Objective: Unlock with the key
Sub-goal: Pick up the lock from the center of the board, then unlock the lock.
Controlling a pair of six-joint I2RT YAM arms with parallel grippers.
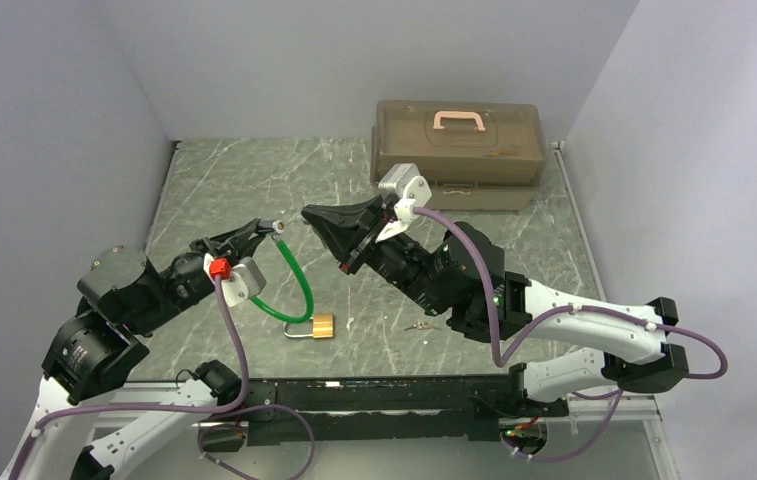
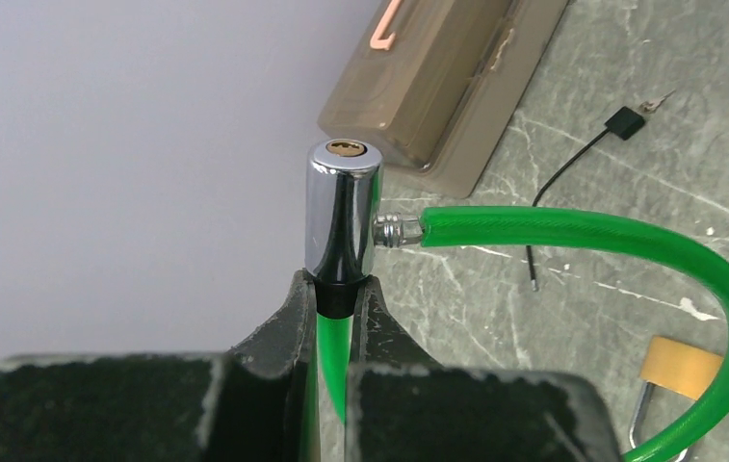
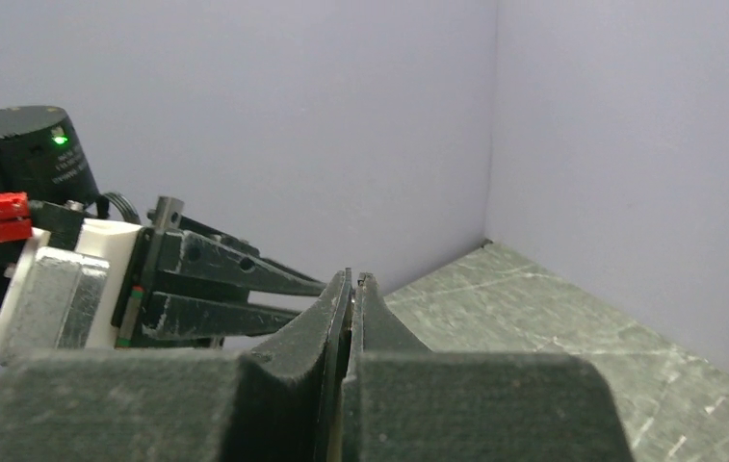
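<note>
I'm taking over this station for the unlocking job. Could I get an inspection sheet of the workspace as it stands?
Surface: green-grey marbled table, pale scuffs.
Job's things: bunch of keys lying on the table by the right arm; green cable lock raised, keyhole exposed.
Clutter: brass padlock at the cable's low end; closed toolbox at the back; black tag on a cord.
Grippers: left gripper shut on the lock below its chrome barrel; right gripper shut, contents not discernible.
Cables: purple cables along both arms.
Surroundings: plain grey walls.

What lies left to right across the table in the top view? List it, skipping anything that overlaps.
left gripper → green cable lock → brass padlock → small bunch of keys
</note>
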